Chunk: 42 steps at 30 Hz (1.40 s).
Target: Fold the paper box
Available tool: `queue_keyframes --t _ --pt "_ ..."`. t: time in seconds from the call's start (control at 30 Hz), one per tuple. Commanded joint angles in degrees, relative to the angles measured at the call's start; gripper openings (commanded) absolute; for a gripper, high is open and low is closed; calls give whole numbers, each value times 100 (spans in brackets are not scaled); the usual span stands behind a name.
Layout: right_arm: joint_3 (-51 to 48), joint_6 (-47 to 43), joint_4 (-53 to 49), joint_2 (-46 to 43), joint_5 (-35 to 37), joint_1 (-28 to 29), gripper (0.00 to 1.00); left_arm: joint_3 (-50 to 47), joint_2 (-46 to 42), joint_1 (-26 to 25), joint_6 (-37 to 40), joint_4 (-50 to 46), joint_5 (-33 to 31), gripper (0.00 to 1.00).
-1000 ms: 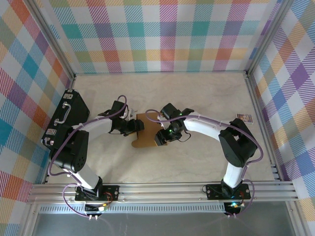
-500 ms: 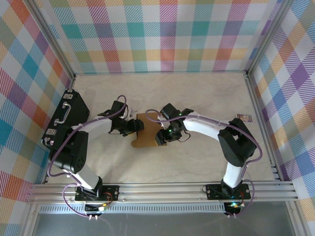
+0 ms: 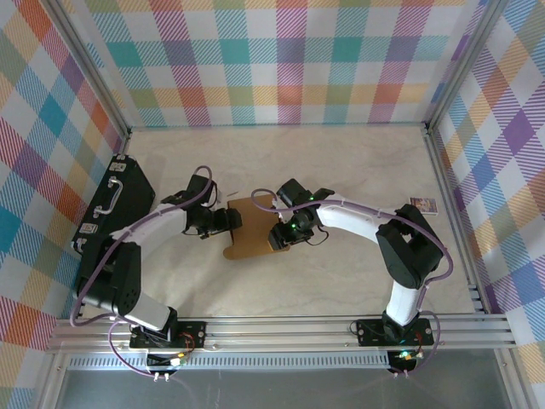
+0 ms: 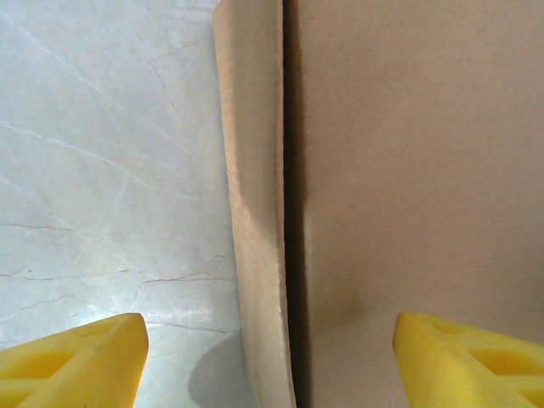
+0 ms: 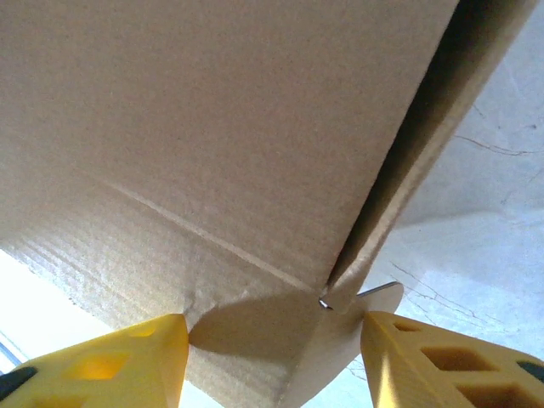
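The paper box is plain brown cardboard, partly folded, lying mid-table between the two arms. My left gripper is at its left edge. In the left wrist view the left gripper stands open, its yellow fingertips wide apart on either side of a raised cardboard flap beside a flat panel. My right gripper is over the box's right side. In the right wrist view the right gripper is open, with a creased panel and a rounded tab between its fingers.
A black hard case with a handle lies against the left wall. A small printed packet sits near the right wall. Plaid walls and metal rails close in the table on three sides.
My left gripper has opened wider and its arm has drawn a little to the left. The right gripper's fingers have come slightly closer together. The box has shifted slightly.
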Motion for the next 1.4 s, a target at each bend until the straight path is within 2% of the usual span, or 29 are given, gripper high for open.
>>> queue_keyframes --t 0.0,0.17,0.4,0.53,0.73,0.97,1.13,1.37 --pt "45 109 66 125 -88 9 56 80 -70 -28 98 -303 -66 76" --pt "100 128 66 196 -127 10 54 31 -26 -22 58 -250 45 73" --pt "123 169 76 214 -203 9 52 -62 -551 -54 55 -718 -2 73" --pt "126 164 71 170 -216 9 52 -178 -855 -257 -15 -1045 -75 71" --pt "104 177 132 170 -281 9 52 -649 -1218 -544 -258 -881 118 59" --pt "143 189 152 205 -357 9 51 -835 -995 -636 -324 -596 188 62" --pt "141 209 172 188 -490 9 51 -951 -876 -687 -501 -102 597 61" --pt "135 250 242 155 -697 9 51 -958 -917 -793 -589 56 941 60"
